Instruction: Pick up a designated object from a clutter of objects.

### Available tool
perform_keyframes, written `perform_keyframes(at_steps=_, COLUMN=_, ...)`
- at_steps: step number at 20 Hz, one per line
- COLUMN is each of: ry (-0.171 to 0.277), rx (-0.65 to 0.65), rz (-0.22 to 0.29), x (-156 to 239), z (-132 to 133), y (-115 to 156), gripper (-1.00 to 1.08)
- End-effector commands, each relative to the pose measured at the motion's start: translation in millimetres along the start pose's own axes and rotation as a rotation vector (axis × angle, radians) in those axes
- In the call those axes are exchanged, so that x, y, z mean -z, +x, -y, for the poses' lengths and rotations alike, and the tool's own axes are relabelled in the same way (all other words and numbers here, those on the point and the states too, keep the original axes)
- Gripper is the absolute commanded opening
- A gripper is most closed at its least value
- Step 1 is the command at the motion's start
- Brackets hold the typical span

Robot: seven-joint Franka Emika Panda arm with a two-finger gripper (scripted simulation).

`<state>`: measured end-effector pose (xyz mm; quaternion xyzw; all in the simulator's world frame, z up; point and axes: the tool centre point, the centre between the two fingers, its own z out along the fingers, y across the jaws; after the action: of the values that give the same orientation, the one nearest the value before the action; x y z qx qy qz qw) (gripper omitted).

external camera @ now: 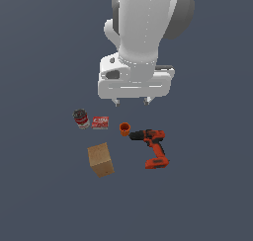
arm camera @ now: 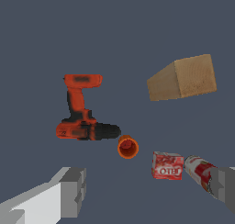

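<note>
The tan-brown block [external camera: 101, 159] lies on the grey floor, nearest the camera in the exterior view; it also shows in the wrist view [arm camera: 183, 78]. My gripper [external camera: 132, 101] hangs high above the clutter, open and empty, its fingertips [arm camera: 73, 191] wide apart. Below it are a dark can with a red label [external camera: 81, 118], a small red box [external camera: 100, 122], a small orange cup [external camera: 125, 129] and an orange-red and black drill [external camera: 153, 147]. The block lies apart from all of them.
Plain grey floor lies all around the objects. In the wrist view the drill [arm camera: 81, 113], cup [arm camera: 127, 147], red box [arm camera: 168, 165] and can [arm camera: 201, 171] lie in a loose row.
</note>
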<state>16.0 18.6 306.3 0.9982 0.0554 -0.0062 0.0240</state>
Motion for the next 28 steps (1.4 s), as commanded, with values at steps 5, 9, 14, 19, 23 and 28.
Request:
perform_keyframes(at_steps=5, ry=0.01, rx=0.032, rz=-0.001, x=-14, z=-16, y=19, gripper=1.0)
perform_keyframes(at_steps=9, ry=0.02, rx=0.064, rz=-0.003, x=-29, z=-33, y=36, gripper=1.0)
perform_keyframes(at_steps=14, ry=0.032, rx=0.117, rz=-0.008, x=-56, z=-63, y=63, gripper=1.0)
perform_keyframes(at_steps=19, ry=0.04, rx=0.164, rz=-0.014, x=-84, z=-91, y=83, gripper=1.0)
perform_keyframes(at_steps=23, ry=0.043, rx=0.191, rz=-0.017, x=-102, z=-107, y=93, gripper=1.0)
perform_keyframes(at_steps=28, ry=0.045, rx=0.21, rz=-0.019, x=-115, z=-120, y=99, gripper=1.0)
